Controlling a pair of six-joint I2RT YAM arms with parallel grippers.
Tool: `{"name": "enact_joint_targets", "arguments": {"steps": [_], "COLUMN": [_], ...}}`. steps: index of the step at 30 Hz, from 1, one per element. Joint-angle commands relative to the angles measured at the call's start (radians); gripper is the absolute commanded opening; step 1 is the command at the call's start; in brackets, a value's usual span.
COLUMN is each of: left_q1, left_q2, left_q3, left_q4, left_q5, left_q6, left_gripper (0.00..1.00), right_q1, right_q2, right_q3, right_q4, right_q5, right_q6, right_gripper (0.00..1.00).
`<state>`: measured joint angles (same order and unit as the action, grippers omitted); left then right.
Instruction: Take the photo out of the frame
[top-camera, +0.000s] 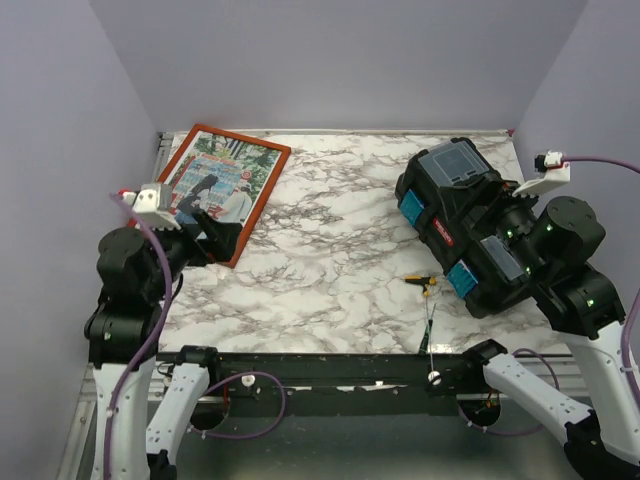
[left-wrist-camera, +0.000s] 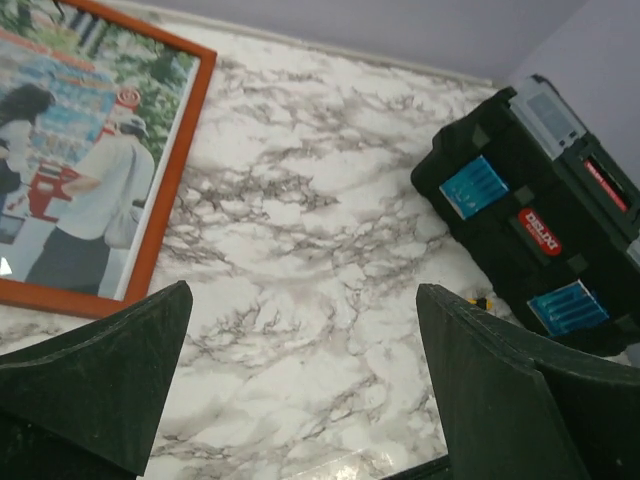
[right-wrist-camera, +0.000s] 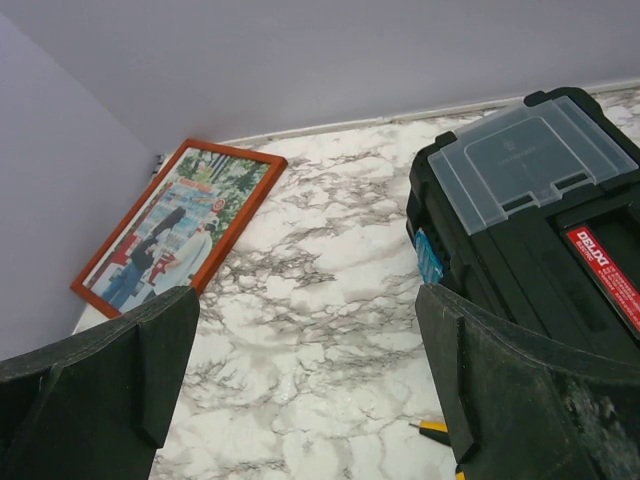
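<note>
Orange-red frame (top-camera: 263, 208) lies face up in the far left corner of the table, turned at a slant, its far corner close to the back wall. The photo (top-camera: 222, 180) sits inside it, showing people in front of greenery and a red-and-blue sign. From above, the left gripper (left-wrist-camera: 303, 300) hangs over the frame's near end and hides that corner; its two dark fingers are spread wide with nothing between them, and it does not touch the wood. Across the table, well apart from the frame, a black toolbox (top-camera: 470, 225) with blue latches, a red label and a clear lid panel lies at an angle on the right side. The right gripper (right-wrist-camera: 307, 300) is poised over the toolbox, jaws likewise wide apart and empty. A small tool with a yellow-and-black handle (top-camera: 418, 281) lies just beside the toolbox's near left edge. The tabletop (top-camera: 330, 250) is white marble pattern with grey veins, and plain lilac walls (top-camera: 340, 60) close it in on three sides.
</note>
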<state>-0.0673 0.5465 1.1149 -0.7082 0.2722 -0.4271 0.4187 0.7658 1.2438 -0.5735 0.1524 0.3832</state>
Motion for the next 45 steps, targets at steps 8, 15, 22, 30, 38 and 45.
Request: {"name": "enact_joint_targets", "arguments": {"steps": [8,15,22,30,38,45], "left_q1": [-0.144,-0.188,-0.186,-0.091,-0.065,-0.060], "left_q2": [0.278,0.448,0.627,0.901,1.200,1.322], "left_q3": [-0.061,-0.076,-0.087,0.092,0.314,0.336], "left_q4": [-0.031,-0.019,0.005,-0.014,-0.061,-0.080], "left_q5": [-0.006,-0.118,-0.240,-0.145,-0.174,-0.171], "left_q6": [0.026,0.080,0.119,0.130,0.161,0.170], "left_gripper": [0.98,0.98,0.99,0.99,0.95,0.83], "right_q1": [-0.004,-0.004,-0.004,-0.003,-0.003,0.000], "right_q2": [0.025,0.006,0.014,0.025,0.066,0.080], "right_q3": [-0.003,-0.066,-0.097,-0.140,-0.212,-0.247], "right_q4": [-0.031,0.001,-0.015,0.018,0.110,0.170], "right_q5": [0.019,-0.070,-0.110,-0.271,-0.491,-0.564], "right_q6": [0.006,0.043,0.025,0.025,0.120,0.165], "right_gripper": [1.00,1.00,1.00,1.00,1.00,1.00]}}
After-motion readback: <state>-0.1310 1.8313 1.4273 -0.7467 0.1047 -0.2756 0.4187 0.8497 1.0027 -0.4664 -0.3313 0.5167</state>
